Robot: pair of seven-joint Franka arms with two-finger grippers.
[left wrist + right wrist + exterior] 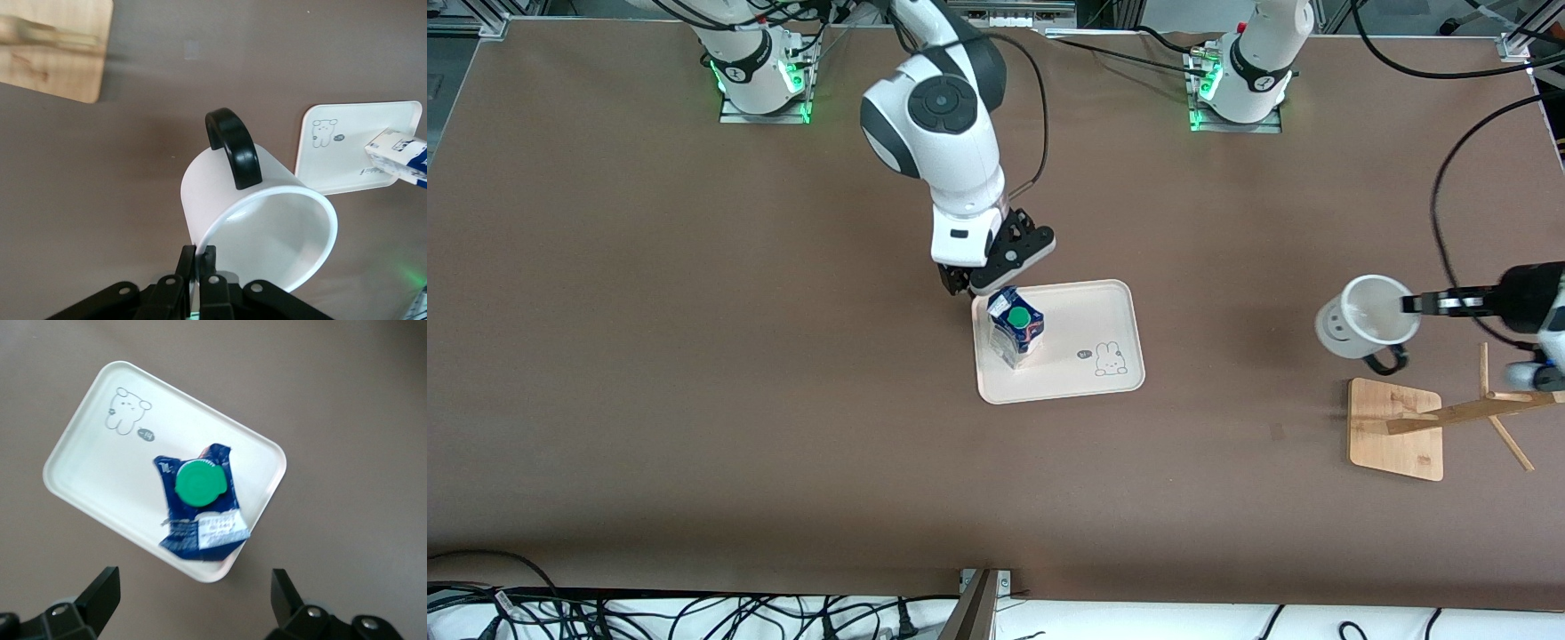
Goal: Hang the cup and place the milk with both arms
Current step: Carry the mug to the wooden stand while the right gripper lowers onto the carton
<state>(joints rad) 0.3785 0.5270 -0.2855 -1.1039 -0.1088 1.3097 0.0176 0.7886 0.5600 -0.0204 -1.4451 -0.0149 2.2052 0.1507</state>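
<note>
Two task things were in your view: the cup (1365, 316), at the right edge of the front frame, hung tipped in the air with its black handle (233, 148) turned downward, just above the wooden stand (1398, 428) at the left arm's end of the table. Your left gripper (1412, 303) had its fingers (189, 268) pinched tight on the cup's rim, one inside the wall and one outside. The milk (1016, 325) stood upright at frame centre on the cream tray (1103, 307), in the tray's part toward the right arm's end, green cap (197, 483) on top. You had the right gripper (971, 286) hanging above the tray's edge beside the milk, its fingers (100, 597) spread wide and holding nothing. A small rabbit drawing (1110, 358) marked the tray's corner nearer the front camera, apart from the milk.
</note>
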